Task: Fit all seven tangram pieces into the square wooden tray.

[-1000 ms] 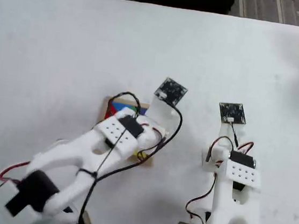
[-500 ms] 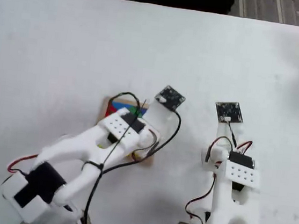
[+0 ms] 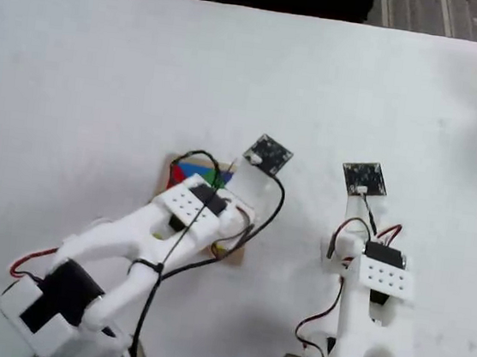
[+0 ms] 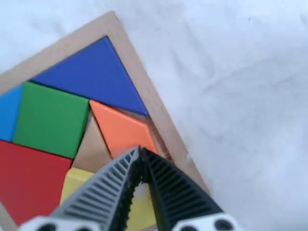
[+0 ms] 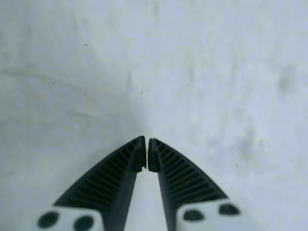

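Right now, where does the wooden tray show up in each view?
High view: the wooden tray sits left of centre, mostly covered by the left arm.
Left wrist view: the tray's orange and yellow pieces lie just beneath the shut left gripper.
Right wrist view: the right gripper over the white table.
Shared landmark: the blue triangle in the tray.

Left arm [image 3: 184, 215] overhangs tray [image 4: 143, 84] — room (tabletop [image 3: 130, 71]) beyond rim.

left arm [image 3: 128, 237] hides most of the tray [image 3: 174, 163].
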Motion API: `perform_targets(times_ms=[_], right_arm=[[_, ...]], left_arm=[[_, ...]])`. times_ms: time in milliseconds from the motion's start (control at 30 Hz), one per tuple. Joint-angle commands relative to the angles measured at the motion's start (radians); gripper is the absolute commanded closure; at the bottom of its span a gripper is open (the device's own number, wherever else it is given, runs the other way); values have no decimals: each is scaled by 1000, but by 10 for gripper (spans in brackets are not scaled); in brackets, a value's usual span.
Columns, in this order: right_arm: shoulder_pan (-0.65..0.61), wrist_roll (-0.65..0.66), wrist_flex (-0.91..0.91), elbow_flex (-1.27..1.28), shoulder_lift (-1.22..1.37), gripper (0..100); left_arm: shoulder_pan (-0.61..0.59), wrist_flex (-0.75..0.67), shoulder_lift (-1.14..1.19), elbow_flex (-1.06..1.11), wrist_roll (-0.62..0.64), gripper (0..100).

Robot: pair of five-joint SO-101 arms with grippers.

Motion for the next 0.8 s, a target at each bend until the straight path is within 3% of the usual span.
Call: perform_targets(times_ms=[0,200,367,533,767], right_arm=[[-5,17,-8,-5,-30,979],[-5,20,-15,-5,-30,979],[-10,23,-18,-5,-30,979],[-10,23,-18,-5,-30,979],[-12,23,-18,-5,-30,979]], left_arm=[[-18,29,82,-135,40,977],[-12,63,180,-264,41,977],[-21,123,117,-273,40,977],[-33,169,-45,-183,40,977],[-91,149,-54,-77,38,977]])
